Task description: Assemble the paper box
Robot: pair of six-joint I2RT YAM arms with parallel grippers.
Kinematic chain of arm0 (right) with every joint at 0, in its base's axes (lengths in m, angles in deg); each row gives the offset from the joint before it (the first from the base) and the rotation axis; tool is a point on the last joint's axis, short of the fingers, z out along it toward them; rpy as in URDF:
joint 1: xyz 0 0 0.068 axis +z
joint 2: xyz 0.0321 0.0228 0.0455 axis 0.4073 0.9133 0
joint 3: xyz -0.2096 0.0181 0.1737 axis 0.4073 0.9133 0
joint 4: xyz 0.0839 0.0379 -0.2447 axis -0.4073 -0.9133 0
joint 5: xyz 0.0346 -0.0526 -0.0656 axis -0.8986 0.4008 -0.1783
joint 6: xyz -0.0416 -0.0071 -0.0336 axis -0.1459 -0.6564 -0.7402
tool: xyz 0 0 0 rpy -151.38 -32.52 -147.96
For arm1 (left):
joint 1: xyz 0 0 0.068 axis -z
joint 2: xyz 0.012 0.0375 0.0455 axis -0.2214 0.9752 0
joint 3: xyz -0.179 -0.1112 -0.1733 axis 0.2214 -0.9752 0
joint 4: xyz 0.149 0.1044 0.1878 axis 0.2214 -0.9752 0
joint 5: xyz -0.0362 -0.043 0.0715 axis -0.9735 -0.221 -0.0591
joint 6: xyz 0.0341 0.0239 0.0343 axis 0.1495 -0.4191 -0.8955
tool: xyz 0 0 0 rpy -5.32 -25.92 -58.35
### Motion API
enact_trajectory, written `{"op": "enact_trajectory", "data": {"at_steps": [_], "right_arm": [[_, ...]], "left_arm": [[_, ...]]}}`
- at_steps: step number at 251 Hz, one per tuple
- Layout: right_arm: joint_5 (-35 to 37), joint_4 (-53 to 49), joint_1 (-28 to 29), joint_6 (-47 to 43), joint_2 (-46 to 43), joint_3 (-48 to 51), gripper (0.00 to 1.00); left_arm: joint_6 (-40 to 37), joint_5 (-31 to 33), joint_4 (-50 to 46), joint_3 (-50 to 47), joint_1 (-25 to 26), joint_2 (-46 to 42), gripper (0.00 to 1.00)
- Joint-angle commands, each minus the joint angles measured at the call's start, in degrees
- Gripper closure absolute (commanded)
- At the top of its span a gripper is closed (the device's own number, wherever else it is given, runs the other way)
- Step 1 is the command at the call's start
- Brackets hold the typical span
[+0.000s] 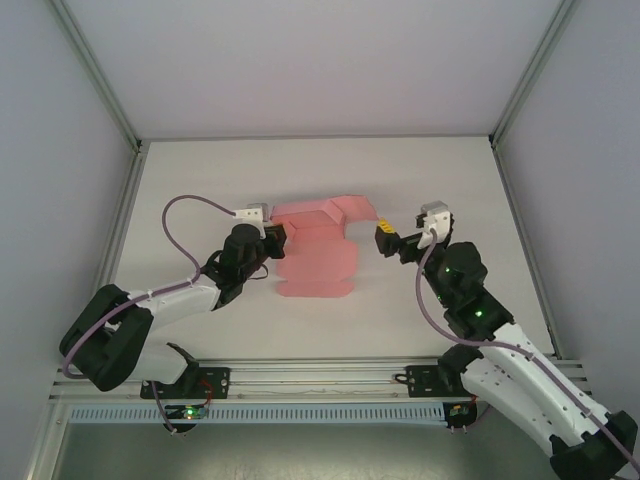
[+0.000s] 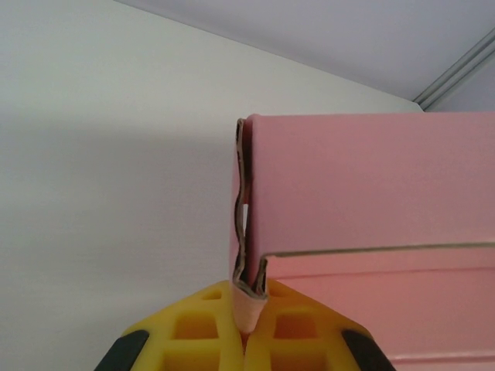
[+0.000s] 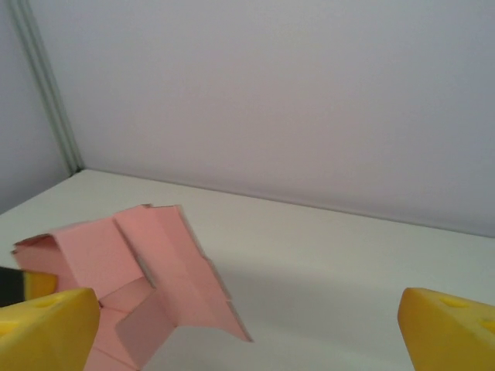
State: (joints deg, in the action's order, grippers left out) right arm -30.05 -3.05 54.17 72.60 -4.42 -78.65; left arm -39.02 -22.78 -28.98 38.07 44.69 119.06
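Nearest the viewer, on the near side of the paper box [image 1: 315, 262], an aluminium rail [image 1: 320, 372] carries both arm bases along the table's near edge. The left gripper [image 1: 272, 238] sits at the box's left end; the left wrist view shows its yellow fingers [image 2: 201, 321] pressed together, pinching a doubled, wavy card edge at the box's left corner. The right gripper [image 1: 383, 240] stands just right of the box with its jaws spread wide and nothing between them; whether a fingertip touches the card cannot be told. The box is thin pink card, partly folded. Its near portion lies flat on the white table [image 1: 200, 180] with a lobed outline and visible crease lines. Its far portion is raised into an upright wall, and a flap at the far right corner slants upward. A purple cable [image 1: 172, 228] loops left of the box above the left arm. Bare tabletop surrounds the box on the left, right and far sides, narrowest on the far side. Beyond the box, the table ends at pale enclosure walls [image 1: 320, 60] with metal corner posts [image 1: 100, 75].
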Motion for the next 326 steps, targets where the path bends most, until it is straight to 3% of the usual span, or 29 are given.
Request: {"op": "enact_trajectory", "data": {"at_steps": [1,85,120,139,183,233,326], "right_arm": [[0.69,-4.49,-2.97,0.29,1.04,-0.25,0.02],[-6.15,-5.19,-15.59,3.09,10.55,-4.95,0.02],[-20.02,-1.78,-19.87,2.76,13.98,-6.30,0.05],[-27.26,-0.07,-20.02,0.67,15.71,-7.08,0.06],[-32.87,-0.63,-19.98,-1.46,20.04,-9.25,0.06],[-46.78,-2.23,-19.13,-2.53,24.21,-10.58,0.07],[-48.72,-7.76,-13.57,-9.41,25.36,-11.48,0.11]], "left_arm": [[-1.46,-1.37,2.94,-0.53,0.52,-1.85,1.00],[-5.95,-3.86,1.35,-1.18,0.54,-3.06,1.00],[-6.63,-4.82,1.10,-1.34,0.53,-3.60,1.00],[-6.71,-5.31,1.37,-1.53,0.53,-3.82,1.00],[-6.80,-6.78,1.82,-1.80,0.53,-4.46,1.00],[-6.47,-6.19,1.25,-1.70,0.53,-5.00,1.00],[-5.83,-4.24,0.14,-0.88,0.55,-4.26,1.00]]}}
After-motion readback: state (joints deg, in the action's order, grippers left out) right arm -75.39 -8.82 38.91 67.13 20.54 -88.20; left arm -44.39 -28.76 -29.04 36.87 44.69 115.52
